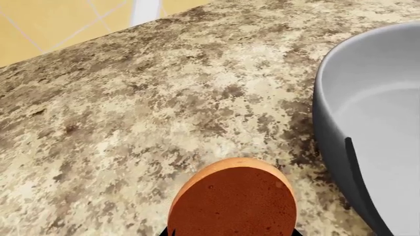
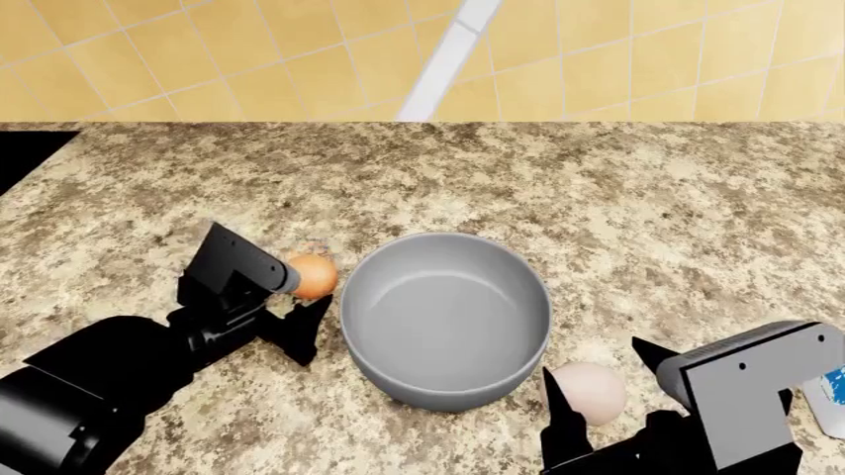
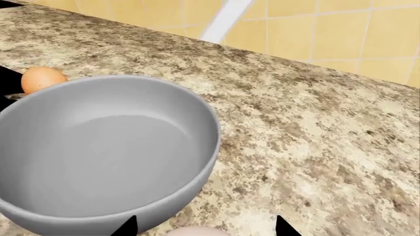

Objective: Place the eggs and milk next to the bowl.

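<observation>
Head view: grey bowl point(image 2: 446, 319) centred on speckled counter point(image 2: 660, 208); left gripper point(image 2: 299, 295) grasping orange-brown egg point(image 2: 313, 276) at nine o'clock; right gripper point(image 2: 601, 391) spread around pale egg point(image 2: 589, 391) at five; milk jug's blue label point(image 2: 832, 388) unreadable.

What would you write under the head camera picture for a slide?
Two black grippers, left and right, each at an egg, orange-brown egg and pale egg, flanking a grey bowl on a speckled counter.

Bowl point(image 2: 446, 319) matte grey, smooth; counter point(image 2: 634, 198) speckled stone-look; eggs point(image 2: 313, 276) smooth; wall point(image 2: 264, 54) tiled.
</observation>
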